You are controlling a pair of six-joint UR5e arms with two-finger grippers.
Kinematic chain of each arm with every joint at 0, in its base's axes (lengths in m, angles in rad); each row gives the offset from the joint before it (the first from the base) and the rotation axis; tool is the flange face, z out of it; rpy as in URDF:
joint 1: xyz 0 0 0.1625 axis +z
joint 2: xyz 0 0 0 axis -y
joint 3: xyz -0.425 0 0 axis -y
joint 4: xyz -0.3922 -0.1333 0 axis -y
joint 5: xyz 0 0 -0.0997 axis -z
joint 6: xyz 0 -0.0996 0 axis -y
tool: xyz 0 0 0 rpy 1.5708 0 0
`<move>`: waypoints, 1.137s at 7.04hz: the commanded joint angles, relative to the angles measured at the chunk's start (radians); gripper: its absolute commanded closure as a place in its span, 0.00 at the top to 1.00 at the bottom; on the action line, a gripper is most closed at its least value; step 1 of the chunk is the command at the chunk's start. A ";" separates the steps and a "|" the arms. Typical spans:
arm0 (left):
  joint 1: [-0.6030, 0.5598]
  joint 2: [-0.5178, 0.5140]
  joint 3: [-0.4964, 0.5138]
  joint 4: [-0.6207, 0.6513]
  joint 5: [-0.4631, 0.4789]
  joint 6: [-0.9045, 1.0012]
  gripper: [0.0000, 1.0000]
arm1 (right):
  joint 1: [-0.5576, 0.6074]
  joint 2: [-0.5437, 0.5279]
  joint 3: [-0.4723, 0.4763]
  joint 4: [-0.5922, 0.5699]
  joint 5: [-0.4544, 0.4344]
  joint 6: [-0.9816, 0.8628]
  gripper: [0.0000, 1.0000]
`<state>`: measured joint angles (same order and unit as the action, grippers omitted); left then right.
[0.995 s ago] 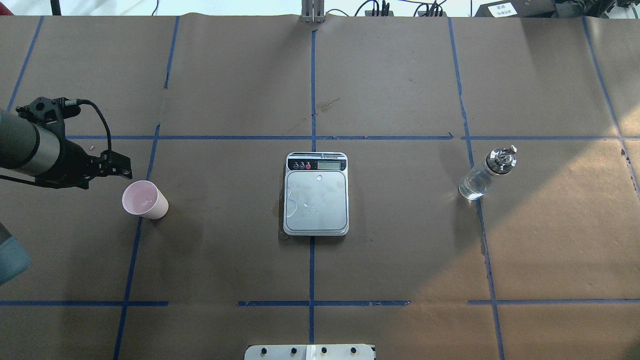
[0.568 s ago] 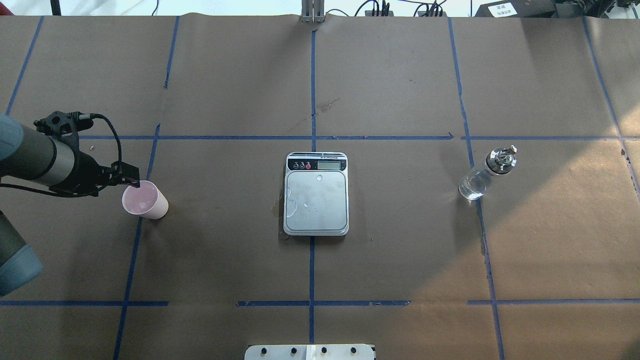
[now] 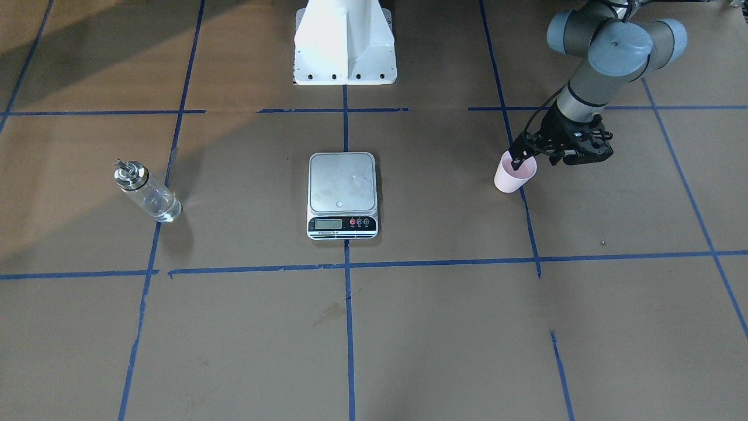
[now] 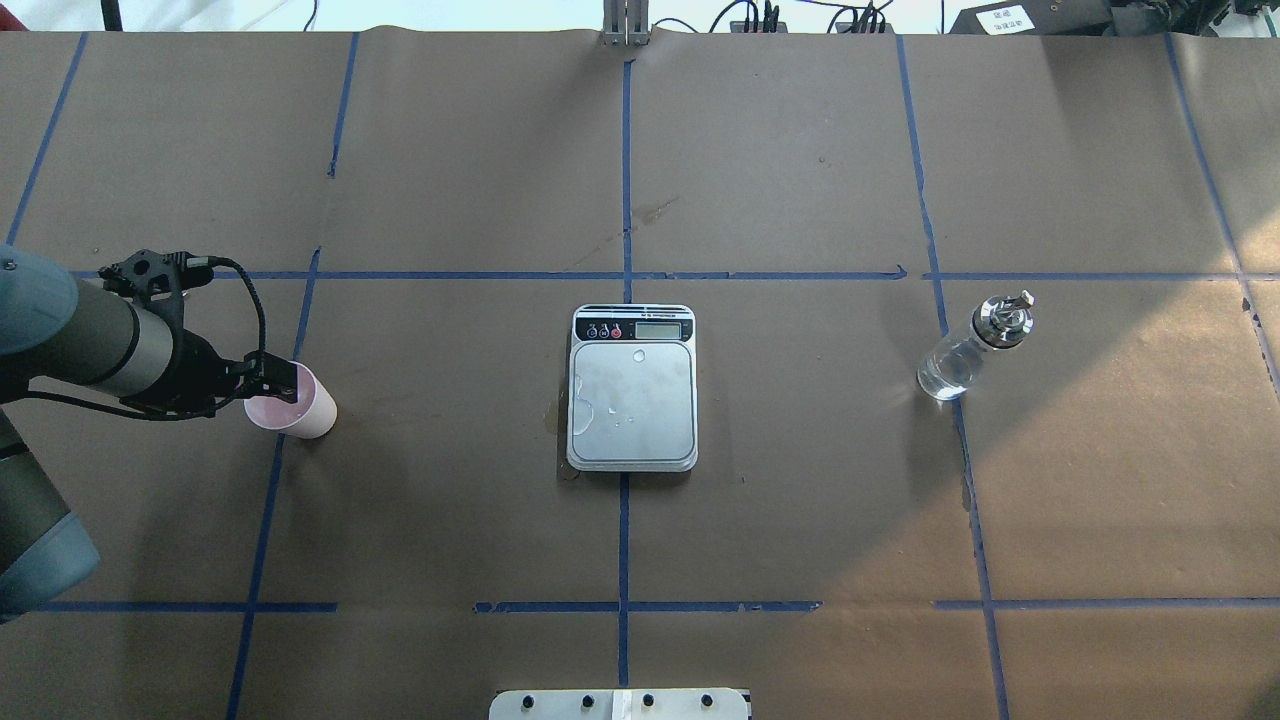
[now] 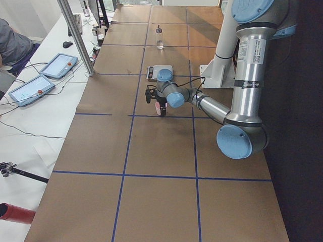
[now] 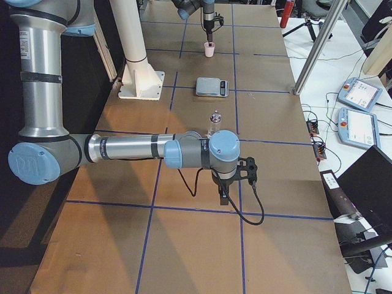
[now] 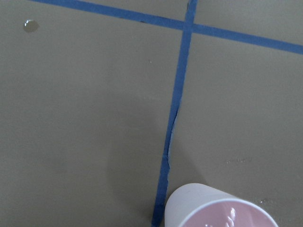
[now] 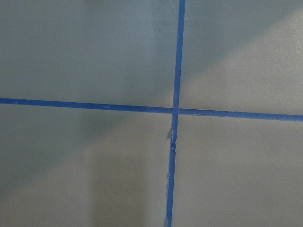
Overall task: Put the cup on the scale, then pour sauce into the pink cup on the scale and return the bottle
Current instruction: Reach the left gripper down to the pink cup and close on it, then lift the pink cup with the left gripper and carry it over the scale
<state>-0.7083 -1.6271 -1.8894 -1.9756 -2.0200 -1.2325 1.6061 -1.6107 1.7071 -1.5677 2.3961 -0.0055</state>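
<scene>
Bright, even room light covered the tabletop; overhead, a warmer patch lay toward four o'clock, with soft shadow toward eight. The bottle cap glinted. Wrist views looked soft and bluish.

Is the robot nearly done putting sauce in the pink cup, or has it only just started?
Only just started. Done: nothing, the scale is bare. In hand: the left gripper is at the rim of the cup, which stands on the table; I cannot tell if it grips yet. Left: cup onto the scale, pouring from the bottle, which stands untouched across the table, and returning it.
</scene>
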 commanded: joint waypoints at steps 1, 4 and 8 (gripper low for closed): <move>0.015 0.001 0.000 0.006 -0.005 -0.005 0.44 | 0.000 0.000 0.002 0.000 0.000 0.001 1.00; 0.009 0.001 -0.003 0.023 -0.014 -0.008 0.00 | 0.000 0.000 0.006 0.000 0.003 0.001 1.00; -0.066 -0.116 -0.138 0.316 -0.016 -0.002 0.00 | 0.000 0.002 0.005 0.000 0.003 -0.001 1.00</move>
<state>-0.7464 -1.6673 -1.9889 -1.7982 -2.0353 -1.2380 1.6061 -1.6097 1.7133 -1.5684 2.3991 -0.0049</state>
